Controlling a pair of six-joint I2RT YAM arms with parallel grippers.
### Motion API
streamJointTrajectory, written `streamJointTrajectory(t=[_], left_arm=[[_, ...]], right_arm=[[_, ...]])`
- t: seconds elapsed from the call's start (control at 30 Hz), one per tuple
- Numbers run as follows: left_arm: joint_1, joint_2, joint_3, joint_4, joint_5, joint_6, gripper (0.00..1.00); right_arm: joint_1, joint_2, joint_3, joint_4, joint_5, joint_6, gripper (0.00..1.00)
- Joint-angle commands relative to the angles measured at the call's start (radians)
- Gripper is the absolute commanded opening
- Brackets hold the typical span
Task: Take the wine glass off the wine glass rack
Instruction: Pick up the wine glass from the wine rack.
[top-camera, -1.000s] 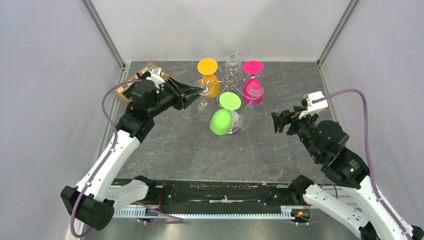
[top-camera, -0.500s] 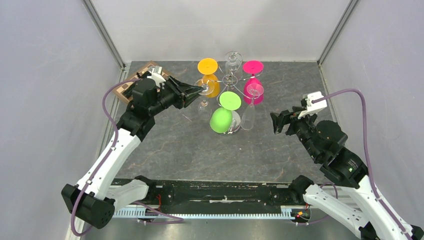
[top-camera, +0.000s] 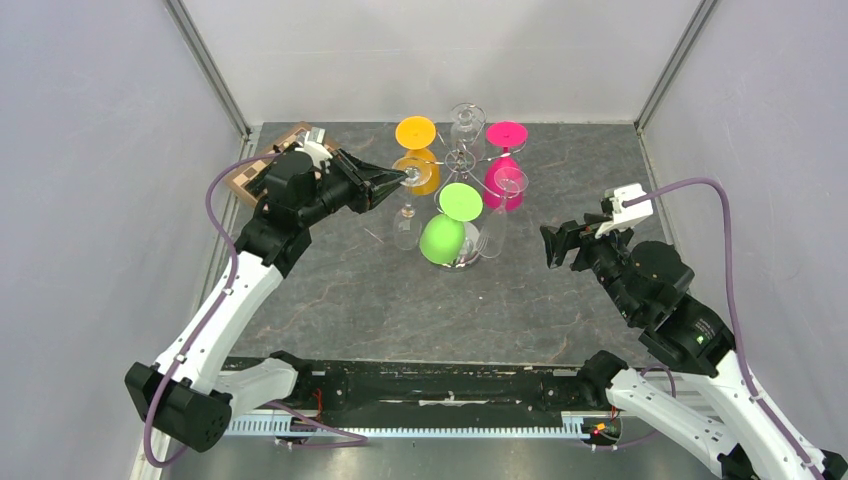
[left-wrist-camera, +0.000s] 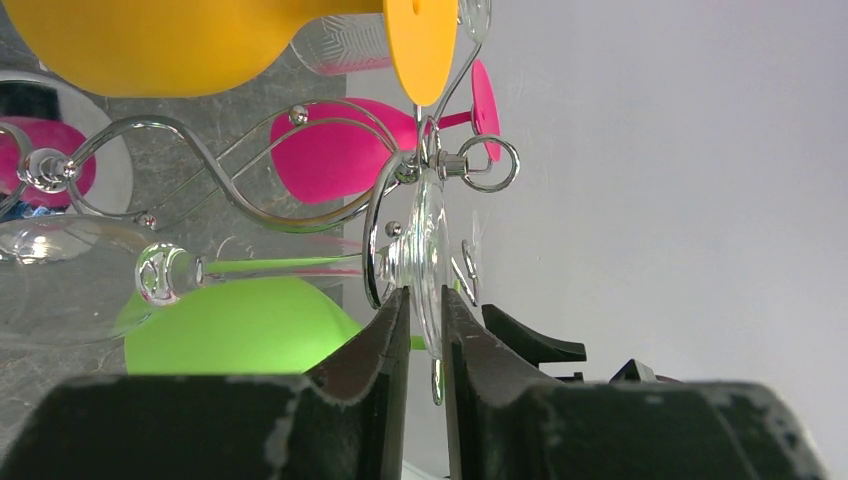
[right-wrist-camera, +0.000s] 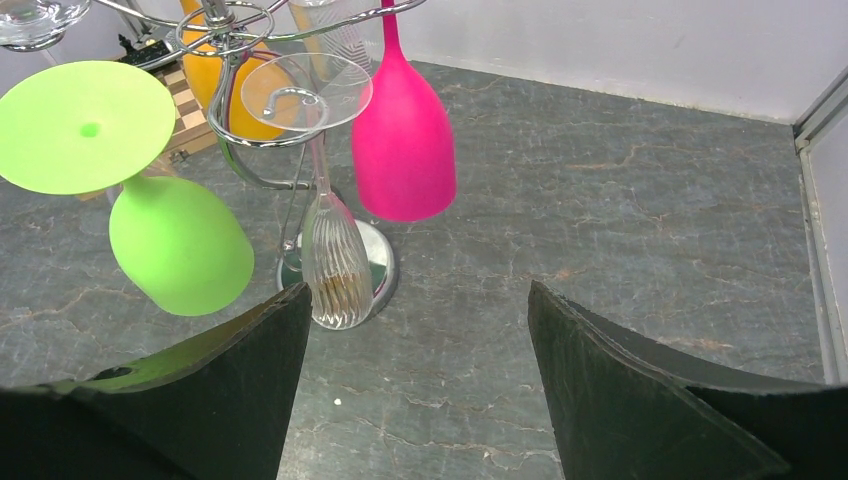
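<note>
The chrome wine glass rack stands at the back middle, with scroll arms and a round base. A clear wine glass hangs upside down at its left side. My left gripper is shut on this glass's foot disc, edge-on between the fingers; its stem runs left. The foot is still at the rack's arm. My right gripper is open and empty, apart to the right of the rack, and it is open in the right wrist view.
Orange, pink, green and other clear glasses hang on the rack. A wooden checkered board lies at the back left behind my left wrist. Grey walls enclose the table on three sides.
My left gripper has shifted slightly toward the back, and has now closed on the clear glass's foot. The hanging glasses have swung a little. The right arm has barely moved.
</note>
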Motion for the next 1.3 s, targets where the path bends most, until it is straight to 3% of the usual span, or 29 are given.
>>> streamJointTrajectory(t=[0.0, 0.23, 0.83, 1.27], left_arm=[[0.005, -0.004, 0.053, 0.037, 0.016, -0.034, 0.22], [0.005, -0.007, 0.054, 0.036, 0.020, -0.033, 0.03], [0.007, -0.071, 0.139, -0.081, 0.001, 0.010, 0.02], [0.044, -0.034, 0.176, -0.099, 0.002, 0.027, 0.02]], right_arm=[[-0.001, -0.010, -0.012, 0.043, -0.005, 0.009, 0.82], [-0.001, -0.012, -0.020, 0.044, -0.006, 0.013, 0.82], [-0.001, 0.003, -0.009, 0.050, -0.021, 0.027, 0.82], [-0.001, -0.011, -0.015, 0.053, -0.024, 0.034, 0.81]])
